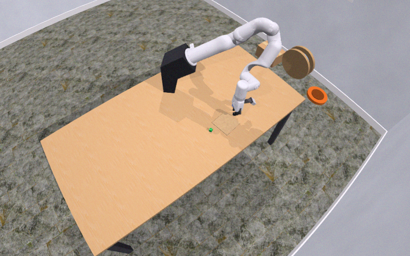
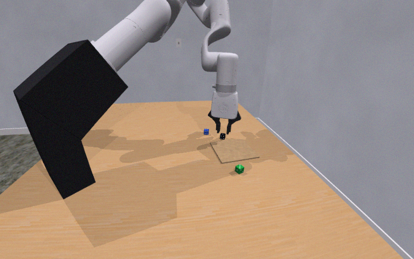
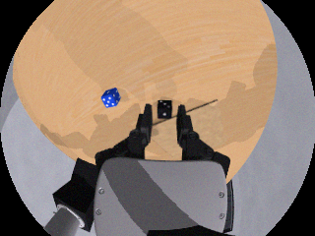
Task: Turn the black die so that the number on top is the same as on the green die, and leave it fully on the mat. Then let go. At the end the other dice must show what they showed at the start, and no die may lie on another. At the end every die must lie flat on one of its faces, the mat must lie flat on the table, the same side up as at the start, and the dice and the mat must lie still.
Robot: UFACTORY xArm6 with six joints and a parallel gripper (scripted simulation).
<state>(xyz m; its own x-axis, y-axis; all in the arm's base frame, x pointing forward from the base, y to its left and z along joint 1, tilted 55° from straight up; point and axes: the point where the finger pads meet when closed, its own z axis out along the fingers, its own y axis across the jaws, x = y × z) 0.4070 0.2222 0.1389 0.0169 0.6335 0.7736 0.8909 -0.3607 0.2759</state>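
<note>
Bare test room, lab-like: plain grey walls (image 2: 336,61) beyond the claw (image 2: 223,131), mottled stone floor (image 1: 90,45) all round. One long wooden table (image 1: 120,166) under it, black robot pedestal (image 2: 61,107) off to its side.

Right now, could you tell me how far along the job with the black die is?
Early. Nothing looks finished: the black die sits on the table just off the mat's far edge. In hand: the gripper hovers above it, fingers parted and holding nothing. Left: grasp, turn it to match the green die, place it on the mat, release. The blue die sits apart.
</note>
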